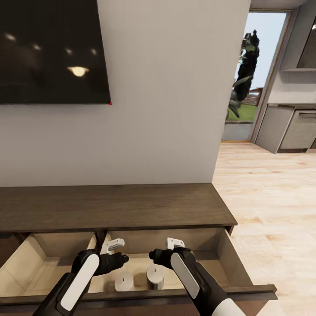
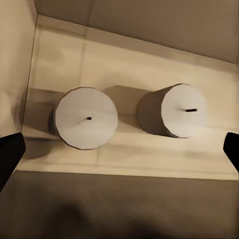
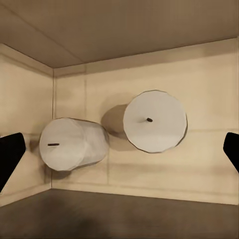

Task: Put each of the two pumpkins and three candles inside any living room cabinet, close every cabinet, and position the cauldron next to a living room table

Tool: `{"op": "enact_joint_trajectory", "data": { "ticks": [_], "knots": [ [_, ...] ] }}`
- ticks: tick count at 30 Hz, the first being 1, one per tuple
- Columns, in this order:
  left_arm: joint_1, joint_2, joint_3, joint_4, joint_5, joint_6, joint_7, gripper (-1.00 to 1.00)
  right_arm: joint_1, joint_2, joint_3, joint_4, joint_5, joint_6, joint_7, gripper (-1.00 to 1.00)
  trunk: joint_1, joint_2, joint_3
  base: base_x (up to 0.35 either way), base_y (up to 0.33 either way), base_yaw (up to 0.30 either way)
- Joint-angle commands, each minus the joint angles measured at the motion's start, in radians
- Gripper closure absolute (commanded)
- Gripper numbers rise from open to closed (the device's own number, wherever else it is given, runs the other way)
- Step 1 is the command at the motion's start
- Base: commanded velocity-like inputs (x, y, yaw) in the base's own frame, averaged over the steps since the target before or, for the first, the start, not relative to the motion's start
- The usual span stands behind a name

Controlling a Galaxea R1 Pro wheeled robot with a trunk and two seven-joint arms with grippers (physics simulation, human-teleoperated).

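Cabinet (image 1: 114, 206): long dark-brown unit below the wall-mounted screen (image 1: 52, 50); two drawers pulled out, pale beige inside.
Candles: two squat cylinders stand upright, near each other but apart, in the right drawer (image 1: 228, 254) close to its front; left candle (image 1: 123, 281), right candle (image 1: 155, 276).
Left gripper (image 1: 115, 245): above the left candle, fingers spread wide, holding nothing.
Right gripper (image 1: 174, 242): over the right candle, fingers likewise parted and empty.
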Motion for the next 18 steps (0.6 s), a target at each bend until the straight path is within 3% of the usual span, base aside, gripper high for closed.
{"op": "enact_joint_trajectory", "data": {
  "ticks": [1, 10, 18],
  "knots": [
    [-0.001, 0.000, -0.002, -0.001, 0.010, 0.000, 0.010, -1.00, 0.000, 0.000, 0.002, -0.001, -0.011, 0.001, -0.010, -1.00, -0.004, 0.007, 0.002, -0.005, 0.000, 0.000],
    [-0.001, 0.001, -0.003, -0.001, 0.010, 0.000, 0.012, -1.00, 0.000, 0.000, 0.002, -0.001, -0.009, -0.001, -0.005, -1.00, -0.039, 0.070, 0.030, -0.112, 0.000, 0.000],
    [0.000, 0.002, -0.003, -0.001, 0.010, 0.000, 0.012, -1.00, 0.000, 0.000, 0.001, -0.001, -0.009, -0.004, -0.002, -1.00, -0.069, 0.126, 0.055, -0.009, 0.000, 0.000]
  ]
}}
